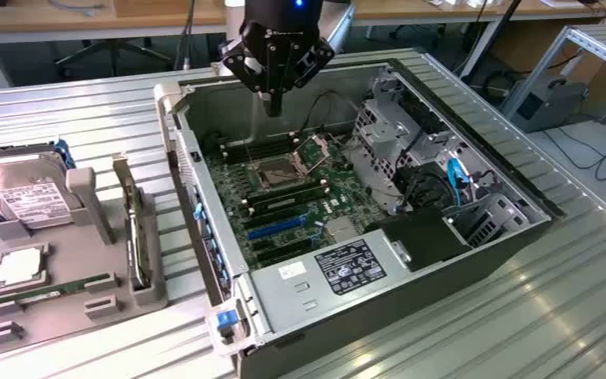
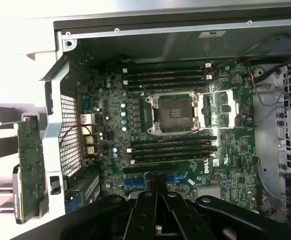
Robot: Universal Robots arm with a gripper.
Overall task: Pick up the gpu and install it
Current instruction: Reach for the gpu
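Black angular wrist housing (image 1: 278, 55), blue light (image 1: 299, 3), small screws (image 2: 142, 216), narrow dark jaws.

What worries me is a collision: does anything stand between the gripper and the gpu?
The case's side wall does: the gripper hangs over the open case, while the gpu stands in the gray holder outside it, on the exterior view's left.

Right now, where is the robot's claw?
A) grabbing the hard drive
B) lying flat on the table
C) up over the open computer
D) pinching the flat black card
C: the gripper hangs shut and empty above the open computer, while the card stands in the grey rack beside the computer.
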